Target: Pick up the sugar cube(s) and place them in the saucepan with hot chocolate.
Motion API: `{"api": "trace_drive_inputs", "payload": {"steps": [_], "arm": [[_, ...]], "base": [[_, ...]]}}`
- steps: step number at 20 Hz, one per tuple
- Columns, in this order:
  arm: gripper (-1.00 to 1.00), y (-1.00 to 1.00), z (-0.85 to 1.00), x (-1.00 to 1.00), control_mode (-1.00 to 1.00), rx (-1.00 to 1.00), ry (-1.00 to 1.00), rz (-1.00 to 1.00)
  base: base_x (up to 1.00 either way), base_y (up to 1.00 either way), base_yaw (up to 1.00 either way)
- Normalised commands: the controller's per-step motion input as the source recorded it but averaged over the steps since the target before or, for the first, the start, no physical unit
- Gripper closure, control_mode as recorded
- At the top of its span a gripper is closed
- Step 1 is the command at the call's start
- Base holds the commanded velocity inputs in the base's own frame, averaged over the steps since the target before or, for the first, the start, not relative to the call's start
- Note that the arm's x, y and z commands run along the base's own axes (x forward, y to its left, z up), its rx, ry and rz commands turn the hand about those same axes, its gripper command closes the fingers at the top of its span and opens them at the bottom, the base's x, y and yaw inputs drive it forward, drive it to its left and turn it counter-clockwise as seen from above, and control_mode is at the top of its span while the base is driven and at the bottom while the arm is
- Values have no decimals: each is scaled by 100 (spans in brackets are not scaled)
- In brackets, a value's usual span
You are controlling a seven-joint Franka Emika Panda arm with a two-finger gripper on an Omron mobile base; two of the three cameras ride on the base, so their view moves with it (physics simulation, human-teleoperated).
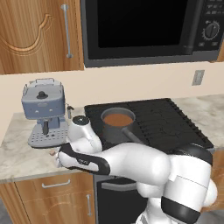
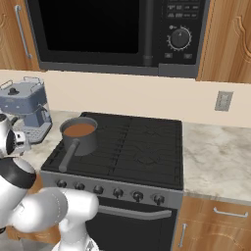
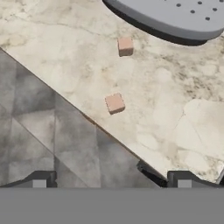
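Two tan sugar cubes lie on the marble counter in the hand view, one (image 3: 114,103) close to the counter's front edge and the other (image 3: 125,46) farther in, beside the espresso machine's base. My gripper (image 3: 111,181) hovers above the counter's edge, open, with nothing between its widely spread fingertips; both cubes lie ahead of it. The saucepan with hot chocolate (image 1: 118,123) (image 2: 79,136) stands on the stove's front left burner, its long handle pointing toward the front. My hand hangs over the counter to the left of the stove.
A blue-grey espresso machine (image 1: 43,109) (image 2: 23,109) stands on the counter left of the stove; its round base (image 3: 175,17) is just beyond the cubes. A microwave (image 1: 144,30) hangs over the stove. The grey tiled floor (image 3: 39,131) lies below the counter edge.
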Motion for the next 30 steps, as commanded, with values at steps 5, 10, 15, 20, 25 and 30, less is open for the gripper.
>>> {"api": "trace_drive_inputs", "payload": {"steps": [5,10,15,20,25,30], "arm": [[-100,20,-25,34,-100,0,0,0],[-100,10,0,35,-100,0,0,0],[-100,11,-1,33,-100,0,0,0],[-100,3,-17,2,-100,0,0,0],[-100,15,-2,-7,-100,-7,3,0],[-100,25,0,-6,-100,-10,6,0]], "base": [[0,0,0],[0,0,0],[0,0,0],[0,0,0],[0,0,0],[0,0,0]]}}
